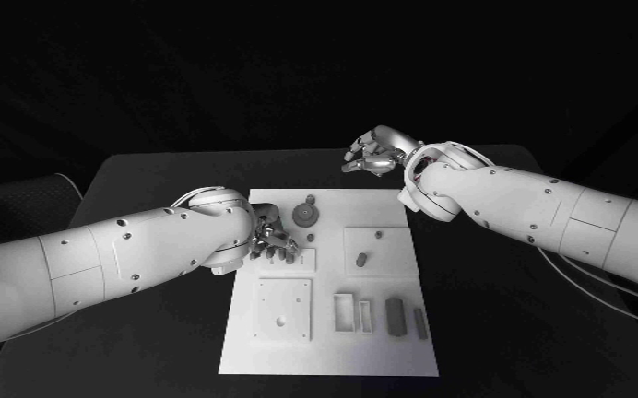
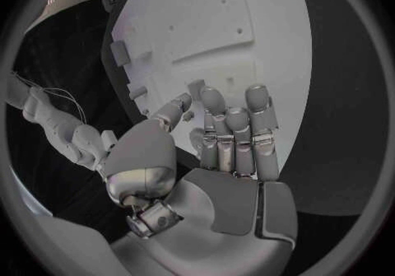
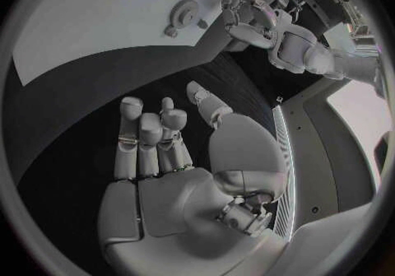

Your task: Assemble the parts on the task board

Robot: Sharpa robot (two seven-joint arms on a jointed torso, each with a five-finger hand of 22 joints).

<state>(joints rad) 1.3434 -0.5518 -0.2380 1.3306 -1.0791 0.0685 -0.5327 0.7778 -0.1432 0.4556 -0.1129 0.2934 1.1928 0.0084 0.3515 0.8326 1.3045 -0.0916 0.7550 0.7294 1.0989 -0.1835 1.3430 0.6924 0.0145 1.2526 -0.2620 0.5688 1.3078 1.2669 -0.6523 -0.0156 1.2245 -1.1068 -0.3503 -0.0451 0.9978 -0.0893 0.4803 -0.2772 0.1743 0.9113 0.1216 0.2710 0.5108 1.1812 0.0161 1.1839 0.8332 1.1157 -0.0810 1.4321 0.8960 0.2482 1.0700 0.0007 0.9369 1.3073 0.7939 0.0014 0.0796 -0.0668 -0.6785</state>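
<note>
The white task board lies in the middle of the black table. A grey gear-like part stands near its far edge, and a small peg lies on a raised plate. My left hand hovers over the board's far left part with its fingers close together and pointing down. A small pale piece shows beside the thumb tip; I cannot tell whether it is pinched. My right hand hangs over bare table just beyond the board's far edge, with nothing in its palm.
Two grey bar-shaped parts and two white open boxes lie in a row near the board's front right. A raised plate with holes sits at the front left. Black table surrounds the board on all sides.
</note>
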